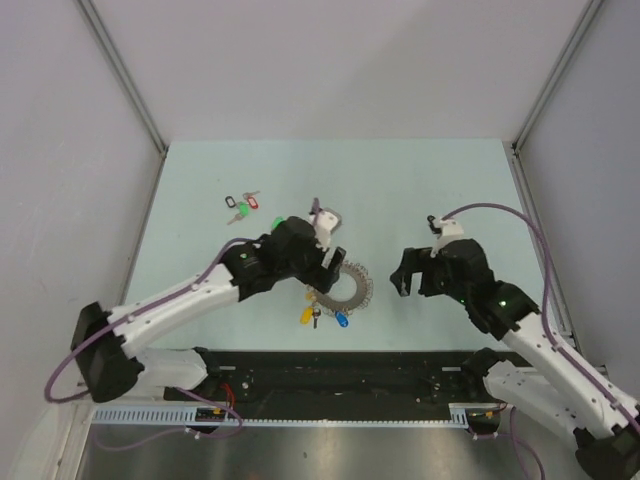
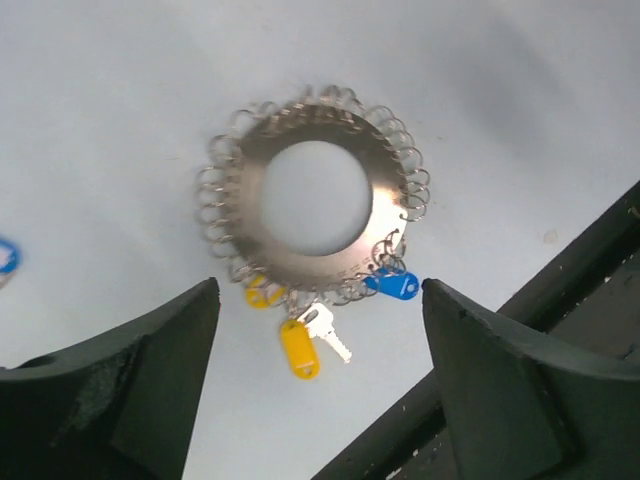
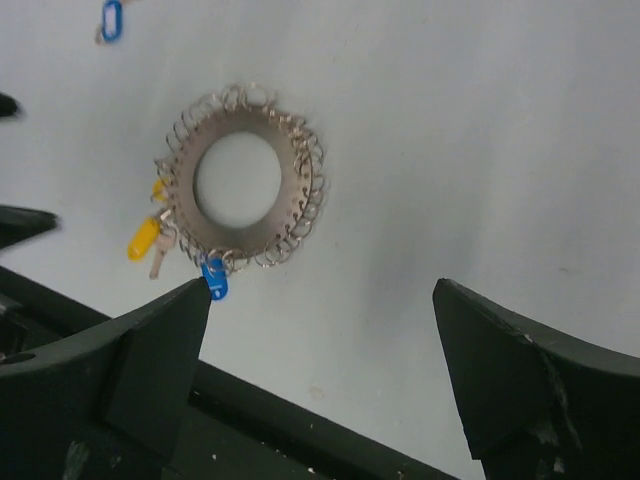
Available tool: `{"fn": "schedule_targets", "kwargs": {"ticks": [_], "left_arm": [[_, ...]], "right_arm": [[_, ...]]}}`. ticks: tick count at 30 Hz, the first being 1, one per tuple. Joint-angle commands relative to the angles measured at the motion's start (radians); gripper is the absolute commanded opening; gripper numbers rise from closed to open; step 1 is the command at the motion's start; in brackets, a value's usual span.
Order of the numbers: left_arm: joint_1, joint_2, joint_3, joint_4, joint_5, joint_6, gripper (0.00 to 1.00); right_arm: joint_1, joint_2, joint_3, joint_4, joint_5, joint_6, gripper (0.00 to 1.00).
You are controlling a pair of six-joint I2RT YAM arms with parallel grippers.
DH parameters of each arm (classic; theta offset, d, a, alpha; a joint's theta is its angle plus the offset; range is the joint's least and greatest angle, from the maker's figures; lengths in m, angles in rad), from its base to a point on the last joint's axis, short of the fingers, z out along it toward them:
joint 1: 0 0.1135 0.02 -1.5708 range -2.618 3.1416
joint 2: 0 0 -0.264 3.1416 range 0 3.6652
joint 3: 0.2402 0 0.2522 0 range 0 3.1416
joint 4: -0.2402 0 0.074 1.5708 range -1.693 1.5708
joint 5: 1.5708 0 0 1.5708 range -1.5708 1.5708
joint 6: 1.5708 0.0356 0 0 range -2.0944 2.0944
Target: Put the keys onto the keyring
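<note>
A silvery keyring (image 2: 250, 200) lies flat near the front middle of the pale surface (image 1: 420, 190). A yellow-tagged key (image 2: 300, 350) and a blue-tagged key (image 2: 393, 285) touch its near edge. Loose tagged keys (image 1: 242, 207) lie far left. The left pincer (image 2: 320, 290) hovers above the ring, the right pincer (image 3: 322, 290) to its right, both apart and empty.

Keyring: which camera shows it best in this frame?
The left wrist view: the keyring lies whole and large mid-frame, its wire loops and the tagged keys sharp. The right wrist view shows it whole but smaller. The top external view shows it tiny, partly hidden by the left tool.
</note>
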Motion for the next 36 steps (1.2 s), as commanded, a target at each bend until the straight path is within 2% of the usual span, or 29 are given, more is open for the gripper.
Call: {"fn": "schedule_targets", "kwargs": {"ticks": [1, 4, 7, 10, 11, 13, 16, 20, 29, 34, 36], "left_arm": [[0.08, -0.178, -0.018, -0.109, -0.058, -0.096, 0.92], [0.169, -0.29, -0.035, -0.153, 0.025, -0.074, 0.97], [0.268, -0.374, -0.076, -0.17, 0.032, -0.019, 1.0], [0.353, -0.425, -0.168, -0.112, 0.003, 0.001, 1.0], [0.367, -0.436, -0.229, -0.083, 0.012, -0.006, 1.0], [0.425, -0.448, -0.239, -0.09, 0.085, -0.007, 1.0], [0.439, -0.48, -0.231, -0.087, -0.006, -0.007, 1.0], [0.447, -0.519, -0.249, -0.075, 0.012, -0.005, 1.0], [0.445, -0.514, -0.249, -0.072, 0.03, 0.001, 1.0], [0.447, -0.512, -0.249, -0.071, 0.041, 0.003, 1.0], [0.447, -0.515, -0.251, -0.072, 0.039, 0.003, 1.0]], "right_arm": [[0.17, 0.119, -0.026, 0.104, 0.109, 0.022, 0.96], [0.273, 0.258, -0.028, 0.162, 0.181, -0.004, 0.9], [0.339, 0.398, -0.025, 0.222, 0.208, -0.028, 0.87], [0.379, 0.522, -0.017, 0.281, 0.232, -0.045, 0.85], [0.404, 0.551, -0.007, 0.297, 0.241, -0.058, 0.83], [0.43, 0.628, 0.01, 0.305, 0.264, -0.07, 0.76], [0.468, 0.714, 0.044, 0.31, 0.31, -0.094, 0.67], [0.49, 0.786, 0.081, 0.334, 0.339, -0.116, 0.51], [0.51, 0.881, 0.096, 0.396, 0.374, -0.114, 0.26], [0.525, 0.869, 0.106, 0.414, 0.409, -0.111, 0.26], [0.527, 0.854, 0.107, 0.417, 0.428, -0.107, 0.29]]}}
